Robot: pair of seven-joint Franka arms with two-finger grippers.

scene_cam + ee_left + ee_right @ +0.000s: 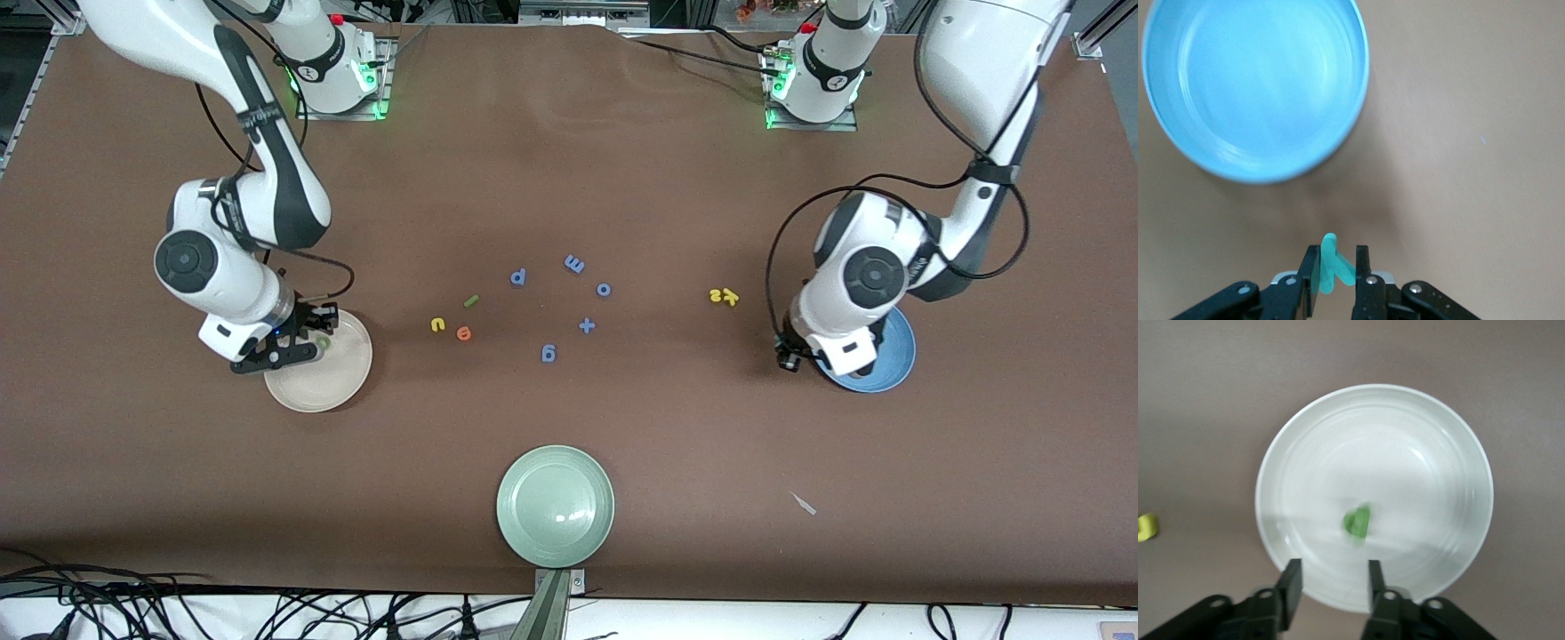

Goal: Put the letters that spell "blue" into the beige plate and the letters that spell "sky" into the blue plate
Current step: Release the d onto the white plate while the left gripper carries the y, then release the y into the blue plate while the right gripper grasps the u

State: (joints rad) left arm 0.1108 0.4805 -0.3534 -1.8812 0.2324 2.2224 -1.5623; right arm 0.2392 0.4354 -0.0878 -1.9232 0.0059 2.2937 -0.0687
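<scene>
The right hand [1330,587] hung over the round cream-beige plate [342,387] at the frame's left, its fingers parted and empty; the small olive-green foam letter [1357,521] lay loose in that plate. The left hand [1336,270], at the frame's right beside the round medium-blue plate [1218,147], was clamped on the small teal foam letter [1330,263] above the brown worktop [676,196].

Plate at right arm's end [342,378]: middle height of the frame, under the right gripper [311,342].
Letter b [1357,521]: inside this plate's rim, free of the parted fingers.
Letters u [436,324], e [463,333], bar [471,300]: frame centre, close together.
Letters s and k [724,296]: touching, near the plate at left arm's end [889,369].
Letter y [1331,267]: pinched in the left gripper [1336,267], over the table beside that plate.
Third plate [556,505]: lower centre.
</scene>
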